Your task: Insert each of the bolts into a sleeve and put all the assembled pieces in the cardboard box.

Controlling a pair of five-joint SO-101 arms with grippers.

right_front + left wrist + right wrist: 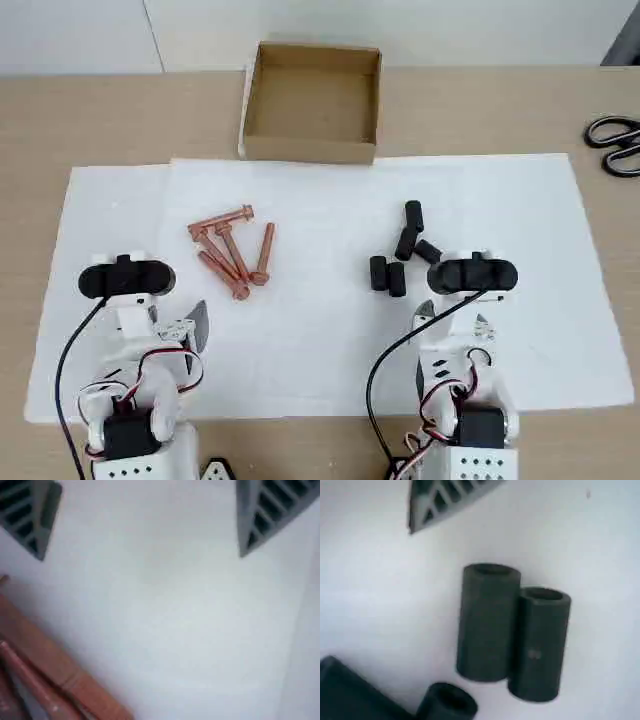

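Since no bolt sits in a sleeve yet, I judge the first pick is the step in hand. My left gripper (140, 554) hangs over the white paper (320, 340) with its jaws spread wide and nothing between them. My right gripper (452, 318) looks spread and empty too.

Just ahead of the left one, toward its inner side, the copper bolts (232, 250) lie in a loose heap, some crossing. I should take the one lying slightly apart and pinch its shank near the head, so the tip stays free.

Just ahead of the right one sit the black sleeves (400, 255), two touching side by side. I should grip one across its body and keep the bore unblocked and level with the bolt.

Well beyond both grippers stands the empty cardboard box (310, 150).
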